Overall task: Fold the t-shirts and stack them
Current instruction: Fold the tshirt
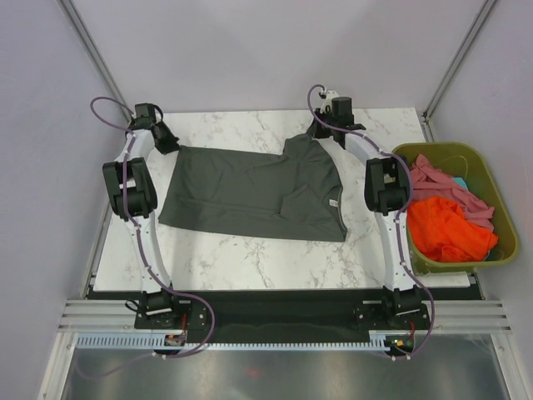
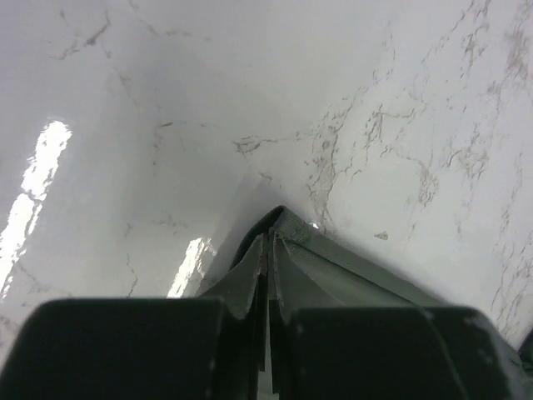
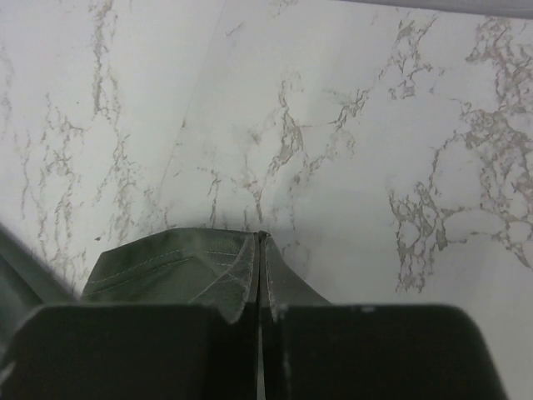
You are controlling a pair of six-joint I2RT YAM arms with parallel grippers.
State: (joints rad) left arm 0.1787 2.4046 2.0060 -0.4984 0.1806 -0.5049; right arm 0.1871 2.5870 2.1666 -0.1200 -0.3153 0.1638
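Count: three t-shirts in view, one spread out and two binned.

The charcoal t-shirt [image 1: 254,193] lies flat on the marble table [image 1: 275,262], across its far half. The collar faces the right side and the hem the left. The cloth is soft, matte and plain, with a small pale label inside the neckline. A shallow diagonal crease runs through the body, and the far sleeve rises toward my right claw.

My left gripper [image 1: 165,137] is at the shirt's far left hem corner. In the left wrist view the fingers [image 2: 125,350] are pressed together, with a thin peak of doubled cloth pinched between them. The fabric reads greenish grey at this range.

My right gripper [image 1: 323,125] is at the far sleeve. In the right wrist view the fingers [image 3: 125,350] are likewise clamped tight on a fold, and two rows of hem stitching are visible just left of the pinch.

Both arms are white with black joints, and each carries one looping purple cable.

The table is white marble with grey veining, glossy enough to show light streaks.

The olive-green bin [image 1: 491,179] sits at the table's right edge, just beside my right arm. It is plastic, rounded-rectangular and open on top. Inside it the orange t-shirt [image 1: 445,229] is crumpled at the near end, with the pink t-shirt [image 1: 445,179] bunched behind it. A sliver of teal [image 1: 460,182] shows between the folds, and I cannot tell what it is.
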